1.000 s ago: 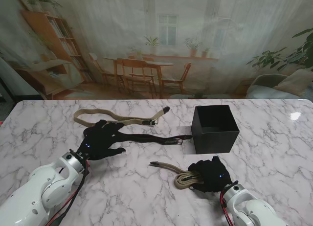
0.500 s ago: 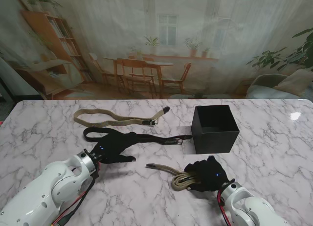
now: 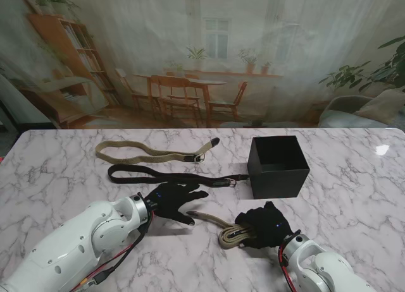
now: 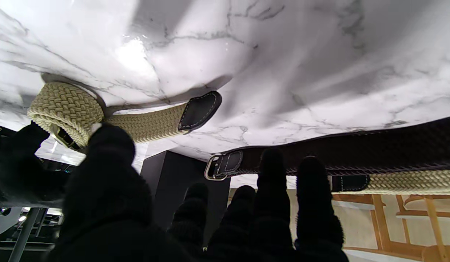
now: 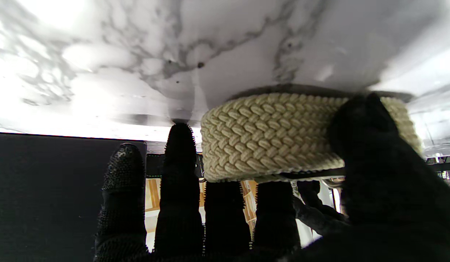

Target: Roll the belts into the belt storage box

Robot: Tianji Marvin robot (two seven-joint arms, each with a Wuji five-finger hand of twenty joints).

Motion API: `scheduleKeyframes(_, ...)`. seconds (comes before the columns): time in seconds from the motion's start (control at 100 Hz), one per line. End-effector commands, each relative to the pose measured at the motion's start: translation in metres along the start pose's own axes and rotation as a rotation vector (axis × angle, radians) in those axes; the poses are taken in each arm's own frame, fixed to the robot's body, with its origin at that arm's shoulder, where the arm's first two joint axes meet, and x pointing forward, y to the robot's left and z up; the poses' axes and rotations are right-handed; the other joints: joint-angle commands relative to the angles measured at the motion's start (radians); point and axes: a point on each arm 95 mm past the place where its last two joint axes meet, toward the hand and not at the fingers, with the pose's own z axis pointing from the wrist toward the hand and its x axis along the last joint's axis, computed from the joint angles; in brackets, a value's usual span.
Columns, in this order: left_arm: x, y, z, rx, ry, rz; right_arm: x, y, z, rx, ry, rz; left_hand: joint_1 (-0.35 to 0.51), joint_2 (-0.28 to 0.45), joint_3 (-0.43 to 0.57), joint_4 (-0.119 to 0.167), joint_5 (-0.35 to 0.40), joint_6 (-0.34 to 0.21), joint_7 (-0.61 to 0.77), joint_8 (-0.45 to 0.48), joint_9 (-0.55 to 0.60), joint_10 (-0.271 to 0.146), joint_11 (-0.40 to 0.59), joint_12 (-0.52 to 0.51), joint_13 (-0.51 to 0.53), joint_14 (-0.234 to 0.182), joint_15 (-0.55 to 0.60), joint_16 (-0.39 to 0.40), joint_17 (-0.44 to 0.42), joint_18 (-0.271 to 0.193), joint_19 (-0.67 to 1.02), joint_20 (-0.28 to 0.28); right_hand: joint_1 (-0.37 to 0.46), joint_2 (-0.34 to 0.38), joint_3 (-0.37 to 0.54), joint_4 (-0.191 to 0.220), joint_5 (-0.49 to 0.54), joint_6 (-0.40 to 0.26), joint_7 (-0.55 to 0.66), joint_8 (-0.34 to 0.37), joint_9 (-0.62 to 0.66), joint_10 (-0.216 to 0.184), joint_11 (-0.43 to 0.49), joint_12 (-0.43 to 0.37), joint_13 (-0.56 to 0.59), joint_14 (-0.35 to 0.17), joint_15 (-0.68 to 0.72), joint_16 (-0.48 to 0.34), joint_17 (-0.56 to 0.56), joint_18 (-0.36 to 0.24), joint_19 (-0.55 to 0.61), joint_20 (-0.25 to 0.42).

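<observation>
A partly rolled beige woven belt [image 3: 235, 232] lies near me on the marble table; its coil [image 5: 272, 134] is pinched between thumb and fingers of my black-gloved right hand [image 3: 266, 225]. Its free tail with the dark leather tip [image 4: 199, 111] points left toward my left hand [image 3: 172, 200], which hovers open with spread fingers close to that tip. A dark brown belt [image 3: 171, 175] lies in a long, narrow loop just beyond my left hand, its buckle [image 4: 219, 167] toward the black storage box [image 3: 277, 167]. Another beige belt [image 3: 152, 154] lies farther away.
The table's far edge meets a printed backdrop of a room. The black box stands open-topped, right of centre. Bare marble [image 3: 354, 178] lies right of the box and at the near left [image 3: 38, 191].
My left hand has swung right and nearer to me, off the dark brown belt to the beige belt's tail. My right hand with the coil shifted slightly left.
</observation>
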Motion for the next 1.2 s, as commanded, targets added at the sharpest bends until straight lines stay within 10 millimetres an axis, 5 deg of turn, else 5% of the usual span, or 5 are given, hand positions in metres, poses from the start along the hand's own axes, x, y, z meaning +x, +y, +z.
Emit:
scheduleKeyframes(0.0,0.0,0.003,0.004,-0.027,-0.013,-0.018,0.004,-0.008,-0.003,0.028,0.006,0.008,0.063,-0.007,0.025,0.035,0.024,0.017,0.105,0.085,0.034,0.012,0.027,0.031,0.038,-0.007,0.034,0.024,0.014,-0.021,0.043,0.015,0.116,0.129,0.157,0.047,0.151,-0.285,0.225,0.034,0.023,-0.013,-0.012,0.009,0.083,-0.037,0.066,0.027,-0.003,0.023,0.009,-0.005)
scheduleKeyframes(0.14,0.0,0.007,0.009,-0.055,-0.014,-0.037,0.005,-0.007,-0.001,0.032,0.005,0.011,0.164,0.01,0.051,0.046,0.123,0.019,0.335,0.33,0.146,-0.021,0.137,0.116,0.115,-0.026,0.064,0.036,0.07,-0.031,0.088,-0.008,0.094,0.132,0.145,0.048,0.156,-0.259,0.226,0.029,0.026,-0.013,-0.011,0.012,0.083,-0.036,0.067,0.029,-0.004,0.026,0.01,-0.005)
scheduleKeyframes(0.2,-0.001,0.01,0.011,-0.063,-0.011,-0.029,0.006,-0.007,0.0,0.035,0.005,0.015,0.228,-0.038,0.064,0.04,0.199,-0.026,0.453,0.456,0.157,-0.06,0.19,0.148,0.118,-0.032,0.055,0.028,0.065,-0.027,0.087,-0.025,0.079,0.134,0.136,0.048,0.152,-0.246,0.224,0.026,0.026,-0.011,-0.01,0.014,0.084,-0.035,0.068,0.03,-0.005,0.027,0.01,-0.005)
scheduleKeyframes(0.45,-0.003,0.017,0.017,-0.094,-0.018,-0.016,0.007,-0.006,0.001,0.04,0.003,0.025,0.342,-0.046,0.067,0.046,0.311,-0.043,0.677,0.408,0.146,-0.073,0.229,0.152,0.106,-0.027,0.066,0.032,0.07,-0.027,0.1,-0.046,0.023,0.135,0.106,0.055,0.159,-0.196,0.226,0.017,0.026,-0.007,-0.006,0.019,0.083,-0.032,0.071,0.033,-0.008,0.029,0.01,-0.006)
scheduleKeyframes(1.19,0.035,0.019,0.006,-0.14,0.149,-0.055,0.014,-0.006,0.01,0.042,-0.063,0.031,0.31,-0.088,0.086,0.05,0.378,-0.054,0.683,0.415,0.126,-0.098,0.183,0.136,0.014,-0.017,-0.01,-0.017,-0.033,0.009,0.021,-0.052,0.037,0.171,0.057,0.074,0.245,-0.089,0.232,-0.027,0.086,0.002,0.029,0.031,0.118,-0.015,0.112,0.05,-0.01,0.048,0.02,-0.008)
